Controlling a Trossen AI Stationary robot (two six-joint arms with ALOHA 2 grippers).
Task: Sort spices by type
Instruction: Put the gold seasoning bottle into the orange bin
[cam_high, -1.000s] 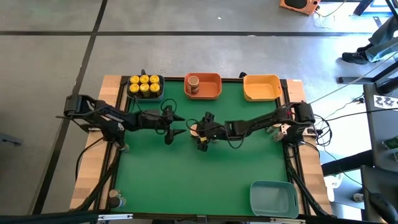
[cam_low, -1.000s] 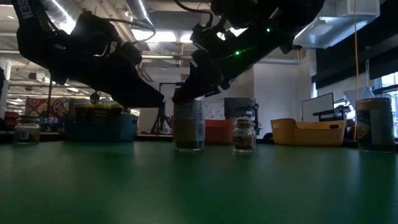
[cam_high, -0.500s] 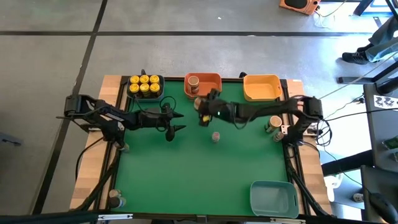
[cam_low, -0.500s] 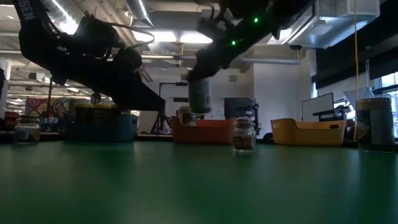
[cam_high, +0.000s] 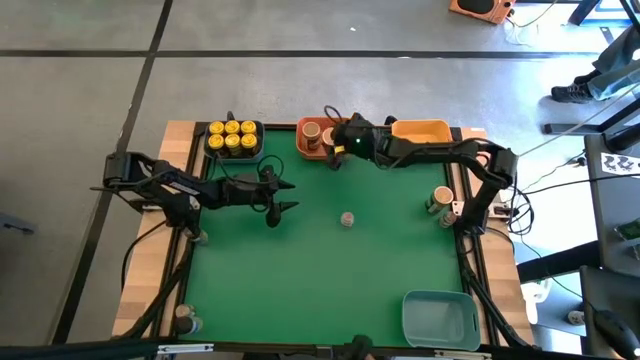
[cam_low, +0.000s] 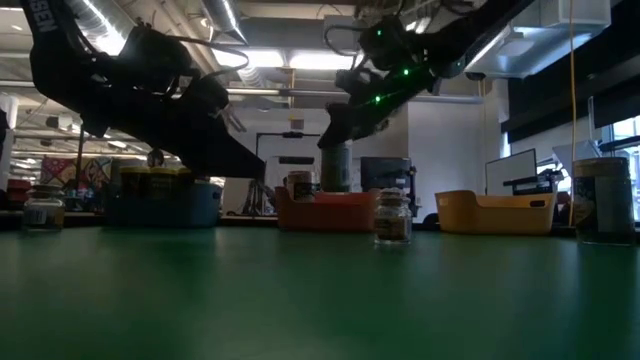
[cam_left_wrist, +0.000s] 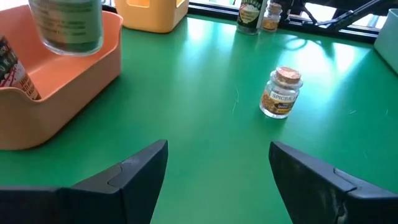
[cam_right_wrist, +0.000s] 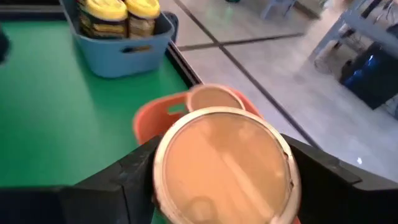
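My right gripper (cam_high: 336, 150) is shut on a wide tan-lidded spice jar (cam_low: 336, 166) and holds it over the orange bin (cam_high: 345, 150) at the table's far edge. A second tan-lidded jar (cam_high: 311, 131) stands inside that bin. My left gripper (cam_high: 281, 200) hovers open over the table left of centre and touches nothing. A tiny cork-topped jar (cam_left_wrist: 281, 92) stands upright on the green mat near the middle. Several yellow-lidded jars (cam_high: 232, 134) fill the blue bin (cam_right_wrist: 118, 50) at the far left. My right gripper pinches the jar between its two fingers (cam_right_wrist: 134, 174), one on each side of the body just under the tan lid (cam_right_wrist: 224, 163). The fingers slant down from above. The jar hangs upright below them, lifted clear, its base (cam_low: 336, 188) about level with the bin's rim.
An empty yellow bin (cam_high: 421, 140) sits right of the orange one. A pale blue bin (cam_high: 440, 318) is at the near right corner. More jars stand at the right edge (cam_high: 441, 197) and at the near left corner (cam_high: 185, 320).
My right gripper has lifted the tan-lidded jar off the middle of the mat and carried it up and toward the far edge, to a spot over the orange bin. The tiny jar that stood beside it has stayed in place.
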